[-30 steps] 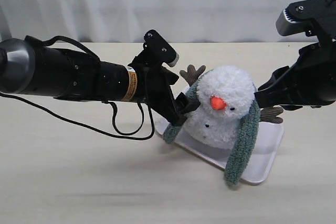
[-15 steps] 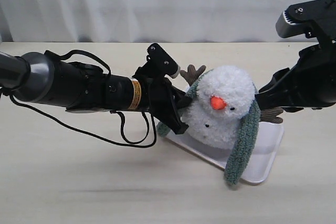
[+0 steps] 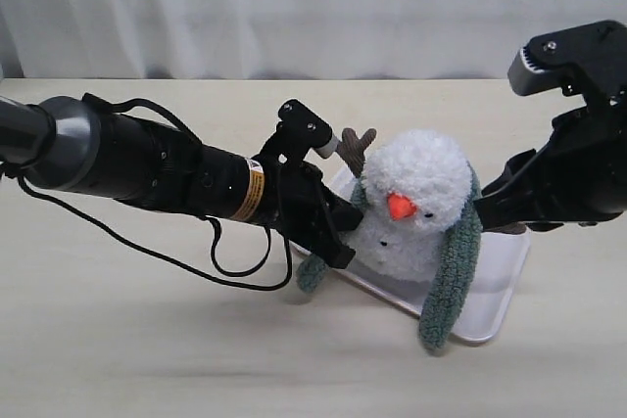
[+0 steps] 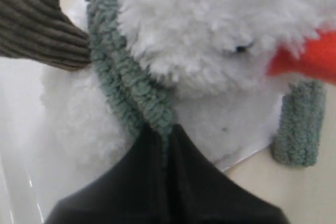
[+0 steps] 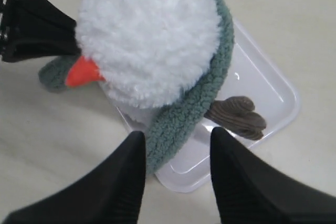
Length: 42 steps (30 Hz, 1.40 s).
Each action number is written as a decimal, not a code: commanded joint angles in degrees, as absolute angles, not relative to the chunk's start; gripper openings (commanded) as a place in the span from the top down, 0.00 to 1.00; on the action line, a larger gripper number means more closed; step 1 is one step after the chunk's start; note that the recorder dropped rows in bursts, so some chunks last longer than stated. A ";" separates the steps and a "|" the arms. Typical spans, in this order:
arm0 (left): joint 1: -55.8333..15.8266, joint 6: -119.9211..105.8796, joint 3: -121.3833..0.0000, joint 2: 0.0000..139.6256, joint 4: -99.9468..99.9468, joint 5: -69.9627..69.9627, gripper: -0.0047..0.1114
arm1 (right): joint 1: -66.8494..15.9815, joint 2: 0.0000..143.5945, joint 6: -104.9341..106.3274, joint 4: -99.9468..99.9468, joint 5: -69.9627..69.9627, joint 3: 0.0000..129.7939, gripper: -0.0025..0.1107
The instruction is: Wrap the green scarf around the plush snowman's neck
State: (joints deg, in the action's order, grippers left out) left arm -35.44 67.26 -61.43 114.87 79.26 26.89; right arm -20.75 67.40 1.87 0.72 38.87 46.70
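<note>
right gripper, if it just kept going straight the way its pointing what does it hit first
Most likely the green scarf: the right gripper stands open with the hanging strip lined up between its fingers, the plush snowman just beyond. Depth is hard to judge, so the white tray underneath could come first.

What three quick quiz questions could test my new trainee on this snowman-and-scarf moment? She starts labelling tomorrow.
1. True or false: the left gripper is shut on the green scarf.
2. The plush snowman sits on: A) the bare table, B) a white tray, C) a box.
3. Fill in: the right gripper is ____, with the scarf's hanging end showing between its fingers.

Key: 1 true; 2 B; 3 open.
</note>
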 commanded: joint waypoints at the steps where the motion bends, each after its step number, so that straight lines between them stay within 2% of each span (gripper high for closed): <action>1: -35.72 70.85 -61.49 114.94 81.42 27.96 0.96 | -20.78 70.91 1.79 1.03 38.66 44.85 0.64; 6: -35.72 71.94 -61.49 114.94 82.93 28.08 0.96 | -20.78 74.97 6.06 3.25 37.31 44.85 0.63; 11: -35.72 71.94 -61.49 114.94 83.06 28.08 0.96 | -20.78 79.27 8.25 7.36 37.61 44.85 0.43; 15: -35.72 71.94 -61.49 114.94 83.06 28.08 0.96 | -20.78 82.29 6.31 9.36 35.42 44.08 0.43; 22: -35.72 71.83 -61.49 114.94 82.95 27.96 0.96 | -20.78 84.57 7.22 13.81 19.84 36.67 0.43; 24: -35.72 71.83 -61.49 114.94 82.80 28.07 0.96 | -20.78 84.68 9.10 15.91 17.27 35.15 0.47; 29: -35.72 70.22 -61.49 114.94 81.75 28.19 0.96 | -20.78 86.15 16.73 23.66 16.07 33.50 0.64; 36: -35.72 70.22 -61.49 114.94 81.29 28.19 0.96 | -20.78 89.28 21.42 26.64 16.44 33.55 0.95; 42: -35.72 70.22 -61.49 114.94 81.07 30.75 0.96 | -20.78 88.53 26.63 32.37 19.26 33.55 0.94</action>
State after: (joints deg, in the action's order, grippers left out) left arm -35.44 70.42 -61.43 114.87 81.87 28.68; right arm -20.75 89.08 22.57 29.01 17.51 33.95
